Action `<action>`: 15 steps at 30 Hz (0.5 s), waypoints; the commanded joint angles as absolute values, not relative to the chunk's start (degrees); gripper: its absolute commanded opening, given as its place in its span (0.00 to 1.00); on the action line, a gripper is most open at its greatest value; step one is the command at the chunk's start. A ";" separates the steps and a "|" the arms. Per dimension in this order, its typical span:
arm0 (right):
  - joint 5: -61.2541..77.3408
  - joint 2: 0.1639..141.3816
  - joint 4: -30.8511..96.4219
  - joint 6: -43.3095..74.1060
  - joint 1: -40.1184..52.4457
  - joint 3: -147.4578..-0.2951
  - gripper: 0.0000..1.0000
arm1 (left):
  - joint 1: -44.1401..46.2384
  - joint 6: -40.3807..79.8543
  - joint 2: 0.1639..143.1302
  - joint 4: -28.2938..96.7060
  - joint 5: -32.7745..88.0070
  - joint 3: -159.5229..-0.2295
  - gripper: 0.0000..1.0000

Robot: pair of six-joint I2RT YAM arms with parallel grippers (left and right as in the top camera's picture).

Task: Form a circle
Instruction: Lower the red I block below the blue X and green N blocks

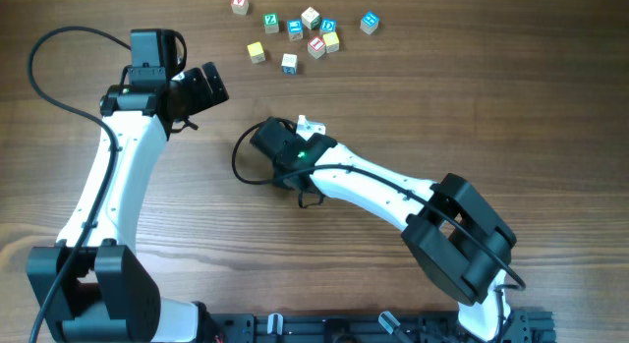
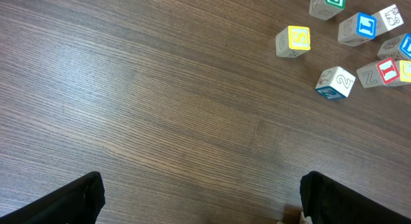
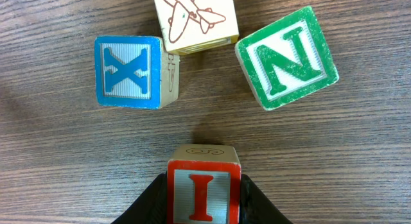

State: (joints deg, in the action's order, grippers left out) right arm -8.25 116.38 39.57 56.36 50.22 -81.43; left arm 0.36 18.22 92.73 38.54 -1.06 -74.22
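Note:
In the right wrist view my right gripper (image 3: 204, 193) is shut on a red-faced letter cube marked I (image 3: 204, 185), one black finger against each side. Just beyond it, three cubes curve round a bare gap: a blue-faced X cube (image 3: 126, 71) on the left, a cream cube with an airplane drawing (image 3: 194, 18) at the top, and a tilted green-faced N cube (image 3: 286, 57) on the right. From overhead the right gripper (image 1: 298, 137) covers these cubes. My left gripper (image 1: 208, 87) hangs open to the left with nothing between its fingers (image 2: 77, 198).
Several loose letter cubes lie scattered at the far edge of the table (image 1: 295, 33). The left wrist view shows some of them, among them a yellow S cube (image 2: 293, 41) and a blue-edged cube (image 2: 334, 83). A black cable (image 1: 241, 161) loops beside the right wrist.

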 commanded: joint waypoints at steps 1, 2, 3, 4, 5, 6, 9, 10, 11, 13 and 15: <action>-10.07 116.90 39.59 57.23 50.30 -80.88 0.19 | 0.14 18.70 92.90 38.37 -1.58 -74.22 1.00; -10.04 116.90 39.55 57.25 50.30 -80.88 0.20 | 0.14 18.70 92.90 38.37 -1.58 -74.22 1.00; -10.04 116.90 39.55 57.23 50.30 -80.88 0.21 | 0.14 18.70 92.90 38.37 -1.58 -74.22 1.00; -10.04 116.90 39.55 57.23 50.30 -80.88 0.22 | 0.14 18.70 92.90 38.37 -1.58 -74.22 1.00; -10.04 116.90 39.55 57.23 50.30 -80.88 0.23 | 0.14 18.70 92.90 38.37 -1.58 -74.22 1.00; -10.02 116.90 39.55 57.23 50.30 -80.88 0.24 | 0.14 18.68 92.90 38.37 -1.58 -74.22 1.00; -9.41 116.90 39.55 57.21 50.30 -80.88 0.24 | 0.14 18.70 92.90 38.37 -1.58 -74.22 1.00; -9.37 116.90 39.55 57.23 50.30 -80.88 0.24 | 0.14 18.70 92.90 38.35 -1.58 -74.22 1.00; -9.19 116.90 39.55 57.23 50.30 -80.88 0.24 | 0.14 18.70 92.90 38.37 -1.58 -74.22 1.00; -9.21 116.90 39.55 57.23 50.30 -80.88 0.24 | 0.14 18.70 92.90 38.35 -1.58 -74.22 1.00; -9.21 116.90 39.55 57.21 50.30 -80.88 0.25 | 0.14 18.68 92.90 38.37 -1.58 -74.22 1.00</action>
State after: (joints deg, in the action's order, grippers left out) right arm -8.43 116.38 39.57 56.36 50.22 -81.43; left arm 0.36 18.22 92.73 38.54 -1.06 -74.22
